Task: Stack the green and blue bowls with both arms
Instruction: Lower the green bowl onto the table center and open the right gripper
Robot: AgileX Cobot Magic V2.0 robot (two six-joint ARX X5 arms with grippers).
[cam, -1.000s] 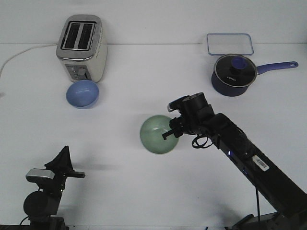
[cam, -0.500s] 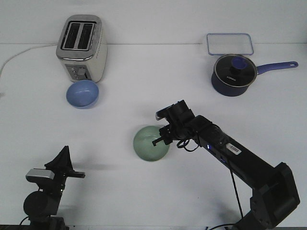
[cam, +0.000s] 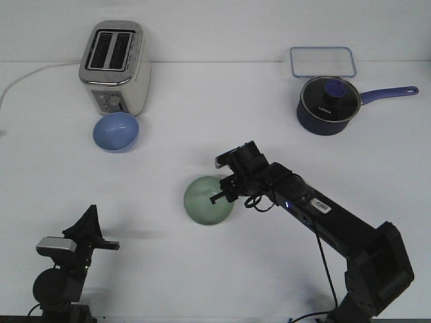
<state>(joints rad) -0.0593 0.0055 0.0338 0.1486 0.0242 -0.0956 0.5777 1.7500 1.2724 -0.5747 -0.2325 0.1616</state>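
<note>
Item one, the green bowl (cam: 207, 200): we list it near the middle of the white desk (cam: 202, 101), slightly toward the robot, its rim caught at the right-hand edge by the right end effector (cam: 225, 192), whose fingers close on that rim, one inside the bowl and one outside as far as we can tell. Item two, the blue bowl (cam: 116, 131): it sits upright and uncovered at the far left, just in front of the toaster (cam: 114, 67), well apart from the green bowl. Item three, the left end effector (cam: 89, 232): we find it low at the near left corner, holding nothing; whether its fingers are parted or together we cannot tell from this angle. Item four, not of the task: a dark saucepan (cam: 326, 106) with glass lid at the far right, and a clear lidded container (cam: 322, 62) behind it. The relation that matters, in our judgement: the blue bowl lies to the left of and farther back than the held green bowl, on a diagonal running toward the toaster. The bowls are round, so no long axis constrains the approach. The left arm is on the blue bowl's side of the desk, yet the right arm already carries the green one, so we judge the next move to be a release of the green bowl where it is, on the desk.
</note>
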